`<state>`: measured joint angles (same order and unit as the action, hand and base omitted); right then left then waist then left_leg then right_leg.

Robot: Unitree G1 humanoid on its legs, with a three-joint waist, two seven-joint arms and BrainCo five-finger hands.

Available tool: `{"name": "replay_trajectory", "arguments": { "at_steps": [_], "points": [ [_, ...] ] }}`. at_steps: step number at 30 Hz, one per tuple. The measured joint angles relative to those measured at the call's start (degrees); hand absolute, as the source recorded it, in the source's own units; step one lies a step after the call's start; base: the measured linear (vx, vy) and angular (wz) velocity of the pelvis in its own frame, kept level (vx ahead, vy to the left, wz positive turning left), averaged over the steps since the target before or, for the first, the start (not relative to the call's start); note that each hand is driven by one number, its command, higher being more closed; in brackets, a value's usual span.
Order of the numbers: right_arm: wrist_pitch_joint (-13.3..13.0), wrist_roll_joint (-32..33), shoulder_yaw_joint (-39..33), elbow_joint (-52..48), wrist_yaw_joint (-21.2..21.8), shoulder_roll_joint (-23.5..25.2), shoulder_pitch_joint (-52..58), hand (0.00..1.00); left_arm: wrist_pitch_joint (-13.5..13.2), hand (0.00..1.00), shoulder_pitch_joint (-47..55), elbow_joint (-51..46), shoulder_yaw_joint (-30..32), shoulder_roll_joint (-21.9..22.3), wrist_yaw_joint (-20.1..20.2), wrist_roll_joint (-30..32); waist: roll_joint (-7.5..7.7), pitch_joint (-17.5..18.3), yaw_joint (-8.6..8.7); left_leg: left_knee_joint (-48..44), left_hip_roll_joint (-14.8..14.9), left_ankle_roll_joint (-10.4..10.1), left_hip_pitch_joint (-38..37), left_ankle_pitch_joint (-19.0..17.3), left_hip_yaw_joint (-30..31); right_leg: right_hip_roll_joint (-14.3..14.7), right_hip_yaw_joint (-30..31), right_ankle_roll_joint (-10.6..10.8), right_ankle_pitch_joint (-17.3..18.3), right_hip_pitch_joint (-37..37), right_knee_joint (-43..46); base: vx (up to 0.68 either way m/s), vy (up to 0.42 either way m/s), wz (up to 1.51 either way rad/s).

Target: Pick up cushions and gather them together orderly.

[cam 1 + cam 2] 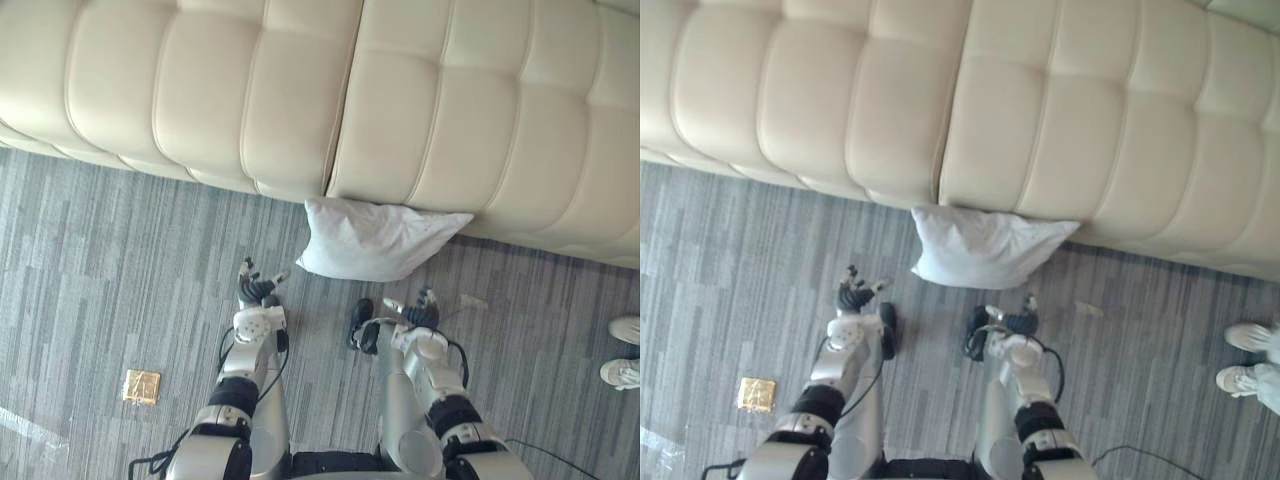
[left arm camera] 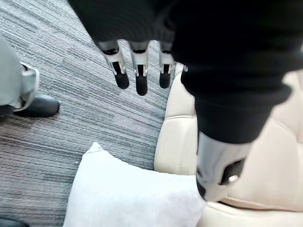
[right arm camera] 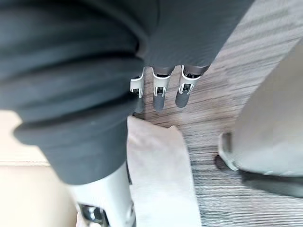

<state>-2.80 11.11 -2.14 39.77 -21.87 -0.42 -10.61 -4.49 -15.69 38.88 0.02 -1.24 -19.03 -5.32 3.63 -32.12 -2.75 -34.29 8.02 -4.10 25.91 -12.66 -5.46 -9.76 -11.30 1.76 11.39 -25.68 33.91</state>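
Left hand (image 1: 258, 295) open; right hand (image 1: 417, 312) open

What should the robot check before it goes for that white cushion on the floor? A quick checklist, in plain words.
1. Cushion found: ok. The cushion lies on the carpet against the sofa.
2. Left hand free: ok, open, holding nothing, short of the cushion.
3. Right hand free: ok, open, holding nothing, short of the cushion.
4. Person out of the way: ok. The shoes stand far to the robot's right.
5. Golden square out of the way: ok, far left.
6. Other cushions to gather: cannot tell.
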Motion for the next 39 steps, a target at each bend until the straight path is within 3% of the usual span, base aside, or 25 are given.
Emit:
{"name": "replay_trajectory", "arguments": {
  "at_steps": [5,9,14,20,25,26,27,30,31,32,33,34,35,36,37,38,39],
  "points": [
    [0.4,-1.3,-2.4,2.3,2.0,-0.4,5.8,0.00,0.3,0.00,5.0,3.1,-1.2,-2.1,2.2,1.1,-0.19,2.4,-0.05,7.6,-0.8,-0.3,-7.7,1.8,-1.1,1.0,0.3,0.6,-2.2,7.2,-7.6,0.08,0.014,-0.08],
    [0.7,-2.4,-6.2,5.2,3.5,0.0,13.7,0.00,0.5,0.00,12.1,8.6,0.2,-2.0,3.6,2.5,-0.90,12.5,0.09,12.9,-0.8,-0.5,-13.6,2.2,-2.1,2.1,-0.1,1.4,-3.2,13.2,-14.2,0.21,0.006,-0.08],
    [0.6,-3.7,-8.5,6.8,5.0,0.6,16.3,0.00,0.4,0.00,15.4,13.0,3.2,-1.7,4.7,4.2,-1.54,17.8,0.13,16.8,-0.6,-0.6,-19.1,2.3,-3.6,2.7,0.1,1.8,-4.0,18.5,-18.6,0.13,0.010,-0.07],
    [0.6,-4.1,-9.3,8.5,6.2,0.6,16.3,0.00,0.5,0.00,16.8,14.3,6.9,-1.2,4.9,5.2,-1.54,18.9,-0.70,16.6,0.7,-1.1,-22.1,1.2,-7.7,3.5,3.3,2.0,-4.4,19.1,-18.0,0.01,0.014,-0.28],
    [0.5,-4.5,-9.1,8.8,6.2,0.5,15.5,0.00,1.0,0.00,17.7,15.2,9.6,-1.3,4.7,5.2,-1.77,18.8,-0.56,10.1,4.6,-1.5,-22.4,-2.7,-11.4,3.9,2.0,2.6,-3.8,13.8,-7.5,-0.10,-0.029,-0.58],
    [0.6,-4.5,-9.1,9.1,6.2,0.4,15.0,0.00,1.1,0.00,17.7,15.3,9.7,-1.4,4.7,5.2,-1.97,18.5,-0.41,10.1,4.9,-1.0,-22.9,-3.0,-11.8,2.6,0.7,1.2,-2.2,12.6,-4.1,-0.10,-0.107,-0.12],
    [0.6,-5.1,-9.2,9.7,6.3,0.2,15.1,0.00,1.1,0.00,17.7,15.4,9.7,-1.5,4.6,5.2,-1.75,18.6,-0.43,10.1,5.0,-1.3,-23.5,-3.1,-11.8,0.4,-0.3,-0.1,-0.7,11.6,-0.3,-0.07,-0.138,-0.06],
    [0.6,-6.3,-9.1,13.8,6.4,-0.7,13.0,0.00,0.9,0.00,17.7,15.8,9.4,-1.9,4.6,5.2,-1.83,18.7,-0.39,10.1,6.8,-3.8,-24.1,-3.9,-10.3,-3.2,2.3,0.5,0.5,11.3,0.1,-0.03,-0.232,-0.02],
    [0.7,-6.5,-8.8,15.2,6.5,-0.8,12.2,0.00,0.9,0.00,17.6,16.0,8.9,-2.2,4.6,5.2,-1.57,18.8,-0.37,10.3,6.9,-5.1,-23.9,-4.0,-9.0,-3.4,4.3,1.0,0.2,11.6,-2.0,0.00,-0.390,0.03],
    [0.9,-6.6,-8.5,16.8,6.7,-0.6,11.9,0.00,0.9,0.00,17.7,16.1,8.6,-3.0,4.7,5.2,-0.12,19.7,-0.38,11.4,6.4,-7.1,-23.9,-3.4,-7.5,-4.1,6.9,3.9,-0.6,12.2,-5.6,0.05,-0.307,0.07],
    [0.9,-6.4,-8.8,17.4,7.1,-1.1,11.3,0.00,1.0,0.00,17.3,16.7,8.3,-3.0,4.6,5.3,-0.46,19.7,-0.25,11.7,6.9,-8.0,-24.0,-3.2,-6.2,-3.3,5.8,5.2,0.4,12.0,-4.5,0.13,-0.446,0.05],
    [1.2,-6.6,-8.4,17.9,7.2,-2.3,11.2,0.00,1.0,0.00,17.6,17.6,7.4,-2.3,4.7,5.4,-2.02,20.8,-0.29,14.6,7.9,-8.5,-24.1,-2.9,-3.0,-0.9,4.6,3.9,1.8,11.5,-4.6,0.19,-0.436,0.02],
    [1.2,-6.6,-8.4,18.3,7.2,-3.2,11.3,0.00,1.0,0.00,17.9,18.1,7.3,-1.2,4.7,5.5,-3.51,21.9,-0.48,17.5,9.1,-6.3,-24.1,-1.4,-1.6,1.2,3.7,2.3,2.7,10.6,-4.4,0.16,-0.347,0.05],
    [1.2,-6.6,-8.4,18.2,7.2,-3.6,10.9,0.00,1.0,0.00,18.0,18.1,7.3,-1.0,4.7,5.8,-4.02,22.0,-0.37,17.3,9.8,-5.6,-24.0,0.8,-0.9,1.9,3.0,1.7,3.3,10.5,-4.3,0.18,-0.272,0.29],
    [1.2,-6.5,-8.4,18.0,7.2,-4.0,10.7,0.00,1.1,0.00,17.6,17.9,7.5,-0.8,4.7,6.3,-4.35,21.8,0.25,12.5,11.3,-4.6,-20.4,3.3,1.4,2.8,0.8,1.1,3.7,11.1,-4.4,0.16,-0.276,0.54],
    [1.2,-6.4,-8.3,18.0,7.1,-4.2,11.3,0.00,1.2,0.00,16.9,17.4,7.5,-0.9,4.6,6.3,-4.63,21.4,0.47,7.1,12.1,-2.1,-17.2,5.4,2.8,2.9,-1.3,-0.3,3.4,12.4,-4.4,0.25,-0.408,0.70],
    [1.2,-6.4,-8.3,18.0,7.1,-4.1,11.3,0.00,1.1,0.00,16.3,17.0,7.4,-1.3,4.6,6.3,-3.83,20.1,0.47,3.8,12.8,-0.4,-15.6,7.6,2.8,2.9,-3.1,-0.9,3.7,14.3,-4.8,0.21,-0.385,0.70]
  ]
}}
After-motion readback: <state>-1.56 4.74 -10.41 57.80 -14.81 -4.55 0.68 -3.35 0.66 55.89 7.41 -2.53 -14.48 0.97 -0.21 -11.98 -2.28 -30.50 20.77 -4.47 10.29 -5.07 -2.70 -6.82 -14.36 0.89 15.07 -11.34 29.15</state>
